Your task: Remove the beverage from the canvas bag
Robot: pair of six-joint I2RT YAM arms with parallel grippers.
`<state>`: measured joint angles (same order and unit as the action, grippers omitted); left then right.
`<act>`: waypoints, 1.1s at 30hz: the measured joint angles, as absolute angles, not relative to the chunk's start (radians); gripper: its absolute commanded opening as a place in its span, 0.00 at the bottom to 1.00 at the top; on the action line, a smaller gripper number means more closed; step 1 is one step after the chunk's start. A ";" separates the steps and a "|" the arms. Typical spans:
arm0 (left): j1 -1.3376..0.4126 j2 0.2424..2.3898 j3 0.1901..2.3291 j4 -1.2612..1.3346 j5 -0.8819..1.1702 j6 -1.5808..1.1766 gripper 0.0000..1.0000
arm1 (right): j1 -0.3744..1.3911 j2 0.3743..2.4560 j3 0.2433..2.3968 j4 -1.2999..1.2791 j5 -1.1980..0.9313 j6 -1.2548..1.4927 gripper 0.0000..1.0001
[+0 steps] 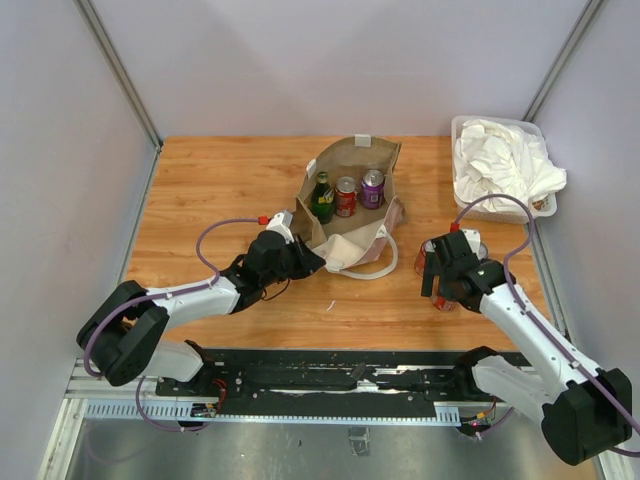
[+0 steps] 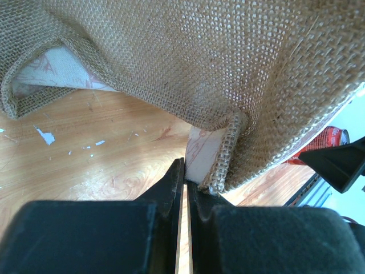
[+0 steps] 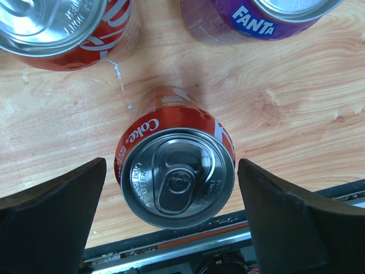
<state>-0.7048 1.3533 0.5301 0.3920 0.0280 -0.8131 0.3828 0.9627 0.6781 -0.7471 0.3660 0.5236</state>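
Note:
The tan canvas bag [image 1: 352, 160] stands open mid-table with a green bottle [image 1: 322, 197], a red can [image 1: 346, 196] and a purple can [image 1: 372, 187] upright inside. My left gripper [image 1: 306, 258] is shut on the bag's near-left edge; in the left wrist view the gripper [image 2: 187, 171] pinches the burlap hem [image 2: 225, 165] and its white lining. To the right of the bag, my right gripper [image 1: 438, 288] stands open. A Coke can [image 3: 177, 177] stands upright on the table between its fingers [image 3: 63, 211], untouched.
Beyond that can stand a second Coke can [image 3: 63, 25] and a purple Fanta can [image 3: 268, 14]. A clear bin [image 1: 490, 120] of white cloths sits at the back right. The black base rail [image 1: 350, 375] runs along the table's near edge.

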 measured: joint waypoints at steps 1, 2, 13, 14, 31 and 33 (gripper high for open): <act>-0.705 1.353 0.530 0.392 0.028 -0.813 0.07 | 0.383 0.963 0.685 -0.754 0.366 0.523 0.98; -0.705 1.353 0.530 0.392 0.028 -0.813 0.07 | 0.383 0.963 0.697 -0.764 0.366 0.522 0.98; -0.705 1.355 0.530 0.393 0.028 -0.813 0.07 | 0.383 0.924 0.919 -0.838 0.366 0.452 0.98; -0.705 1.357 0.530 0.394 0.029 -0.813 0.08 | 0.383 0.924 0.947 -0.839 0.365 0.441 0.98; -0.705 1.372 0.534 0.393 0.033 -0.813 0.07 | 0.532 1.298 1.576 -0.682 0.201 0.193 0.62; -0.705 1.375 0.539 0.387 0.033 -0.812 0.08 | 0.588 1.367 1.646 -0.671 0.197 0.162 0.17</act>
<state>-0.7048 1.3754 0.5392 0.3874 0.0334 -0.8124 0.5880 1.3666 1.6463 -0.6712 0.1967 0.1619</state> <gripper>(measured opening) 0.077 0.734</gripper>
